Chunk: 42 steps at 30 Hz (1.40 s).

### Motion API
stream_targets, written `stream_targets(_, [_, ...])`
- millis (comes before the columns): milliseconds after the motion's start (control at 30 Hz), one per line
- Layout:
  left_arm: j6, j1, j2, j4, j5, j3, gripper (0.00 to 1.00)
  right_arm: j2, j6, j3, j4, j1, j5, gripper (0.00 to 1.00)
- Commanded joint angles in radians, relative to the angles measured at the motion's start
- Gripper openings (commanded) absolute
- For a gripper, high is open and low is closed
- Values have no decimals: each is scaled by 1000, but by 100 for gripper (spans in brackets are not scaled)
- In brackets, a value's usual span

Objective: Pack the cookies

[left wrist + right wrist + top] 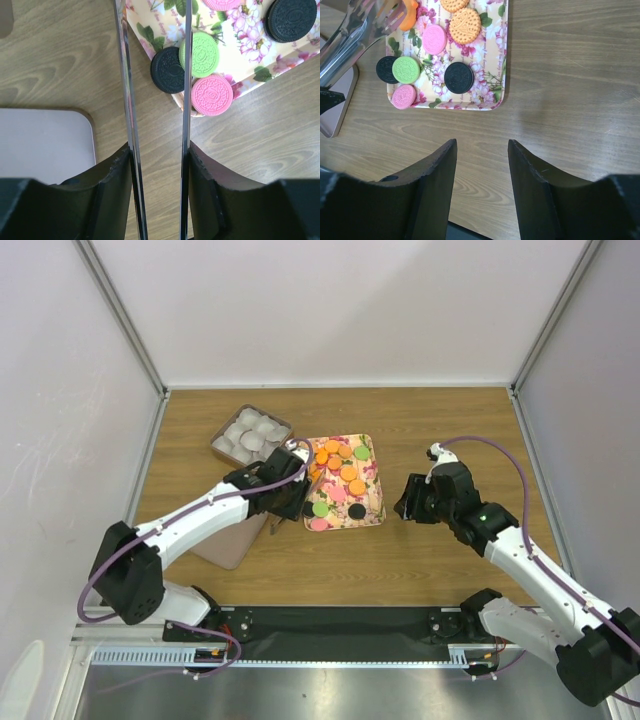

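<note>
Two arms are stretched forward over the wooden table [440, 420]. Metal tongs [125, 75] are clamped in the left gripper [159, 160], and a gap is kept between the blades. The blades are run over the left edge of the floral tray [496, 55], past a black, a green and a pink cookie. The right gripper [481, 150] is hung over bare wood right of the tray, fingers spread, nothing between. The cookies [349, 472] are scattered on the tray. A box of white paper cups [250, 433] is set behind it, and a pink lid [45, 140] is partly covered by the left arm.

Bright, even light, soft shadows, wrist-view foregrounds slightly blurred.
</note>
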Motion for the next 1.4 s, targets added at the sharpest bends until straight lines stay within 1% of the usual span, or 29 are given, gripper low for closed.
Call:
stream_targets(0, [10,-8,15,3,-26,59,48,-24,-18,-4,31,-8,-16,51])
stream_targets(800, [12,-24,80,7,-3,62,48,-30,-18,-14,41,-27,-41,51])
stream_targets(1200, [13,-24,95,9,0,79,44,-36,-17,-22,46,-33,-46,51])
stream_targets(1367, [21,-24,94,1,0,94,39,-35,-18,-23,46,-33,-49,51])
